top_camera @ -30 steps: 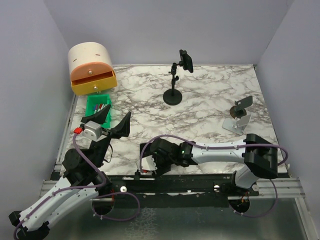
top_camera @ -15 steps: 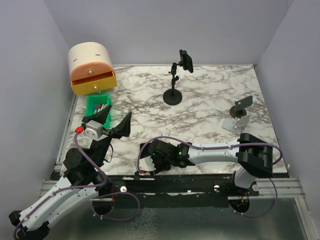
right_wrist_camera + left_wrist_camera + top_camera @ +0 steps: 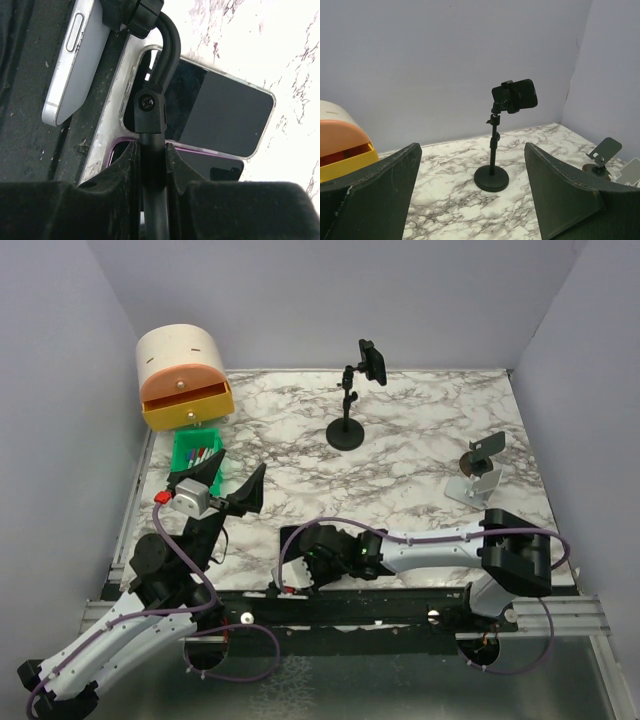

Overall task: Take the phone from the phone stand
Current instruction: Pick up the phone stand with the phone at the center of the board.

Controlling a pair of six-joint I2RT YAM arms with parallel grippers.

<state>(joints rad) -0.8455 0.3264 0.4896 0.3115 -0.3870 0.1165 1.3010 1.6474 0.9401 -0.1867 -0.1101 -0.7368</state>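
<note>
A black phone (image 3: 373, 362) (image 3: 515, 95) is clamped sideways on top of a tall black phone stand (image 3: 346, 430) (image 3: 492, 177) at the back of the marble table. My left gripper (image 3: 228, 490) (image 3: 470, 200) hangs open well in front of it, holding nothing. At the table's near edge my right gripper (image 3: 300, 565) (image 3: 151, 150) is shut on the thin black stem (image 3: 152, 115) of a second, curved holder. That holder's clamp (image 3: 130, 15) grips a silver phone (image 3: 75, 60). Beneath the stem two phones lie flat, one in a clear case (image 3: 220, 120) and one in a purple case (image 3: 210, 167).
A cream and orange drawer box (image 3: 183, 375) stands at the back left, with a green bin (image 3: 195, 455) in front of it. A small grey tilted stand (image 3: 480, 470) (image 3: 600, 155) sits at the right. A black rail (image 3: 400, 605) runs along the near edge.
My right gripper's fingers have closed onto the black stem, and that arm has shifted slightly. The left arm has hardly moved and stays open.
</note>
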